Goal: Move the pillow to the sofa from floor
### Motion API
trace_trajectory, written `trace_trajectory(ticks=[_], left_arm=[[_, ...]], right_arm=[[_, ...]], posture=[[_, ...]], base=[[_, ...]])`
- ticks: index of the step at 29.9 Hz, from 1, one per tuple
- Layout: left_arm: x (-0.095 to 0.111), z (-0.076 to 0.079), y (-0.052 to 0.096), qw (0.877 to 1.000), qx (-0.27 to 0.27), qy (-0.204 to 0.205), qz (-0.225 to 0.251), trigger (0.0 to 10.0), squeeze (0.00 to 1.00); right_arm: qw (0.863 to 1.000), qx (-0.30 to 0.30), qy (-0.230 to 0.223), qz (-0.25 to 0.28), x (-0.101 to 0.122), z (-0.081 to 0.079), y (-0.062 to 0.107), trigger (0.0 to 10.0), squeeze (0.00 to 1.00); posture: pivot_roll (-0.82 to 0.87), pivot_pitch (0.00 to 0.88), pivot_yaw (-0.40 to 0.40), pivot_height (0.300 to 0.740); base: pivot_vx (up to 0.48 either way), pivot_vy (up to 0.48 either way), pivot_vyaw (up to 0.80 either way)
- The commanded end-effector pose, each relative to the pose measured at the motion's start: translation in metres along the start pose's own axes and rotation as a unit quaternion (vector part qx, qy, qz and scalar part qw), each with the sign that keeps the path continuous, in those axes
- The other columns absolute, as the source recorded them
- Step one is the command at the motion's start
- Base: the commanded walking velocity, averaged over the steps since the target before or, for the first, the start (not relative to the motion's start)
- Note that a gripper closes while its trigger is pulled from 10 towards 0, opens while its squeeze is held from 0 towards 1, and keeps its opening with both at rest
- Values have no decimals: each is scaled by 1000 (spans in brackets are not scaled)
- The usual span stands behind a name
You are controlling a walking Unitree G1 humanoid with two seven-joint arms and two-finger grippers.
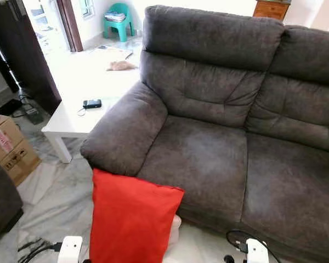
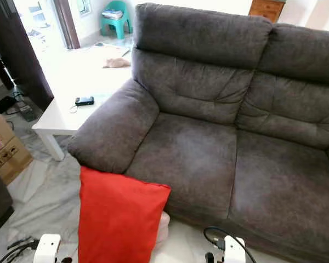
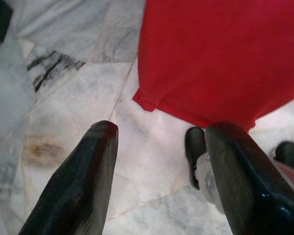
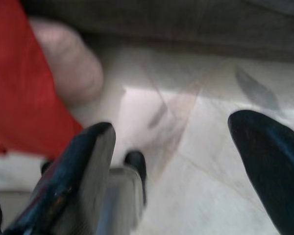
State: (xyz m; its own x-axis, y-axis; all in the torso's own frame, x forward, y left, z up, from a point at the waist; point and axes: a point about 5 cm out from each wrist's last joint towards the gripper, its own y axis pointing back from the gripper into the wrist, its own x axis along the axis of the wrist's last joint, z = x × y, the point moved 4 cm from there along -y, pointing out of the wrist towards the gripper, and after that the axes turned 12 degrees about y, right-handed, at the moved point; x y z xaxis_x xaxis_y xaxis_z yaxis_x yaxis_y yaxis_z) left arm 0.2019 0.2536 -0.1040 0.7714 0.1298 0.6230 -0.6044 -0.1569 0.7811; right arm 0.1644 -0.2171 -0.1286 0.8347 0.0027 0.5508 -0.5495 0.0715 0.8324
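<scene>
I see the red pillow (image 1: 130, 219) standing upright on the marble floor (image 1: 55, 192), leaning against the front of the grey sofa (image 1: 219, 137) just below its armrest (image 1: 123, 131). A pale, rounded thing (image 1: 175, 227) peeks out behind the pillow's lower edge, against the sofa base (I can't tell what it is).

From my left wrist camera, the left gripper (image 3: 159, 147) hangs over the floor with its two black fingers (image 3: 83, 176) spread apart and nothing between them; the pillow's bottom corner lies just beyond the fingertips, not touching them. My right gripper (image 4: 174, 147) is likewise spread wide and empty, low above the floor near the sofa's base, with the pillow off to one side of it (this view is blurred).

Beside the sofa stands a white side table (image 1: 71, 123) with a small dark device (image 1: 91, 103) on top. Cardboard boxes (image 1: 11, 148) sit on the floor further to my left, and a teal chair (image 1: 118, 19) stands in the bright doorway beyond.
</scene>
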Motion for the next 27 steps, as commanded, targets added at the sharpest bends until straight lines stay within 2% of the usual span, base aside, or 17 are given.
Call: trace_trajectory(ticks=[1, 21, 27], left_arm=[[-12, -3, 2, 1000, 4, 1, -18, 10000, 0], [-12, -2, 2, 1000, 3, 1, -18, 10000, 0], [-12, -2, 2, 1000, 3, 1, -18, 10000, 0]], right_arm=[[1000, 2, 2, 10, 7, -1, -2, 10000, 0], [1000, 5, 7, 9, 8, -1, -2, 10000, 0], [1000, 4, -3, 8, 7, -1, -1, 10000, 0]], posture=[[-40, 12, -39, 740], [-40, 10, -42, 740], [-41, 10, -43, 740]], base=[[0, 0, 800], [0, 0, 800], [0, 0, 401]])
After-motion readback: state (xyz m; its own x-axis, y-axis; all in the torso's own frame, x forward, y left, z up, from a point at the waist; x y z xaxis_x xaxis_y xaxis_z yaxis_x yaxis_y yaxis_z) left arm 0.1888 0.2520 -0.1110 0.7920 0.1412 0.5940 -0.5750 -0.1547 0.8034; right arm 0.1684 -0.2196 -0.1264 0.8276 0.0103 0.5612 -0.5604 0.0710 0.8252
